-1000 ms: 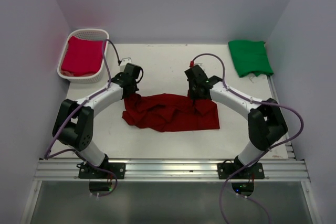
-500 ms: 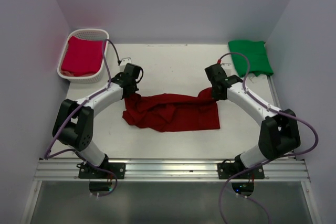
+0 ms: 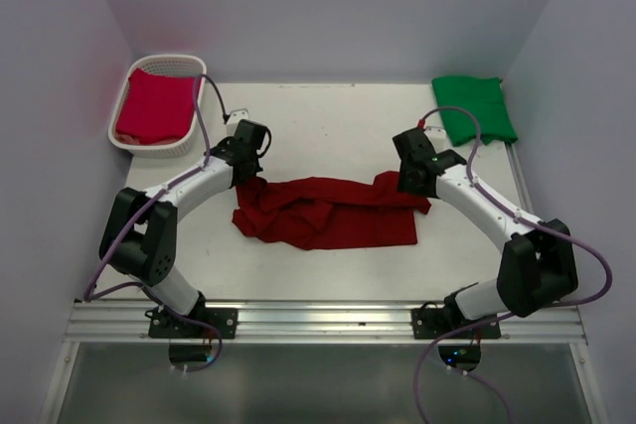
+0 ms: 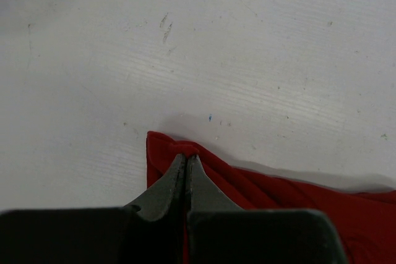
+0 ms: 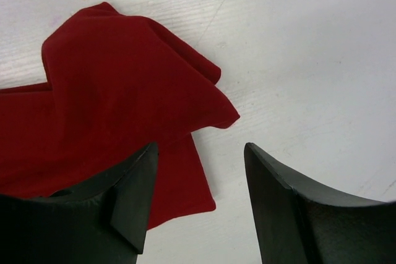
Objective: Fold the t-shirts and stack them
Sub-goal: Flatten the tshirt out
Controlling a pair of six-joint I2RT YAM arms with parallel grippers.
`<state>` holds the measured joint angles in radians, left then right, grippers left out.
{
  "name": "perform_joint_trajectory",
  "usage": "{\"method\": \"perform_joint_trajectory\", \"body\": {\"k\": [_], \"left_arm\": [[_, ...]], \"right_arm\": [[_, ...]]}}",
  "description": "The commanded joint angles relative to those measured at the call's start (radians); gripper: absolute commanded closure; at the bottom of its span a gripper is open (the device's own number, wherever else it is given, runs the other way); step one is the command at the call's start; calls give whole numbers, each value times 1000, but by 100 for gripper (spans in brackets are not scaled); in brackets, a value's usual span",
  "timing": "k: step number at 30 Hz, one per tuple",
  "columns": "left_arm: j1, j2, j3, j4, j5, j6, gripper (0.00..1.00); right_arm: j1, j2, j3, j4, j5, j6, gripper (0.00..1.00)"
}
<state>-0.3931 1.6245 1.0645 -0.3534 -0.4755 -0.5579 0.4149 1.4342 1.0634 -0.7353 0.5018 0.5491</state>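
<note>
So the maroon tee (image 3: pixel 323 211) lies crumpled mid-surface, long axis running left to right between my arms. My left jaws are clenched on its far-left corner. My right jaws gape, gripping nothing, over the far-right corner, cloth mostly left of the gap. That end's my right arm's job, I reckon.

A white table (image 3: pixel 318 126), its top scuffed and flecked with small brown marks, carries three items. A maroon tee (image 3: pixel 323 211) lies crumpled across the middle. A green tee (image 3: pixel 473 109) sits folded at the far right corner. A white basket (image 3: pixel 149 149) stands at the far left corner, well apart from both tees.
</note>
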Motion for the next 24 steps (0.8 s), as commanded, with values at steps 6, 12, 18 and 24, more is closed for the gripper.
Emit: {"method": "perform_joint_trajectory", "body": {"k": [6,12,18,24], "left_arm": [[3,-37,-15,36,-3,-4,100],[3,-26,-12,39,8,0,100],[3,-23,-11,42,11,1,100],[3,-22,-9,41,15,-2,100]], "right_arm": [[-19,2,-48,20,50,78,44],[-160,-78,-212,146,-20,185,50],[-225,-219,-356,264,-75,213,64],[-240,-196,-344,317,-308,46,62]]}}
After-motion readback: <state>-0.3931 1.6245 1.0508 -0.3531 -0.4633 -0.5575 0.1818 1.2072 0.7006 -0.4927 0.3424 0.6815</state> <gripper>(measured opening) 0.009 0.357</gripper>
